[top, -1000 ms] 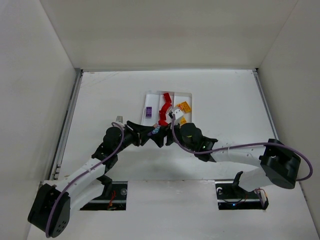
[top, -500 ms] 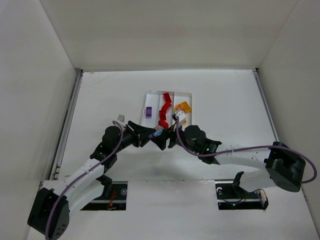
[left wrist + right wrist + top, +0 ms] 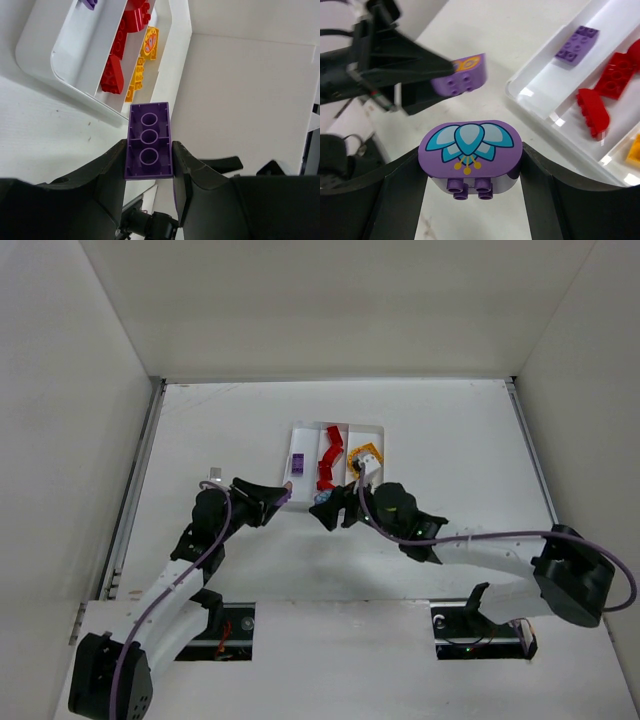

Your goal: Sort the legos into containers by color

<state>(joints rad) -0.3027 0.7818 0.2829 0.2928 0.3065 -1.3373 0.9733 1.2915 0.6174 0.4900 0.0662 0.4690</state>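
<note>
Left gripper (image 3: pixel 148 167) is clamped on a purple brick (image 3: pixel 148 132), right gripper (image 3: pixel 470 172) on a flower-printed purple brick (image 3: pixel 470 145), both just short of the near end of the tray (image 3: pixel 300 427). Delivery is in hand: each must cross the rim and drop into the compartment (image 3: pixel 545 80) holding the lone purple lego (image 3: pixel 577 45)

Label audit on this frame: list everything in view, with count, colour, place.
shallow white plastic tray: one, white, three compartments, mid-table
flat purple studded brick: one, purple, left compartment
red studded bricks: several, red, middle compartment
yellow-orange bricks: several, one printed, right compartment
purple rectangular plastic brick: one, purple, gripped just short of the tray
purple oval brick with flower print: one, purple, gripped beside it
table: one, white
left fingers: black, closed on the rectangular brick
right fingers: black, closed on the oval brick
</note>
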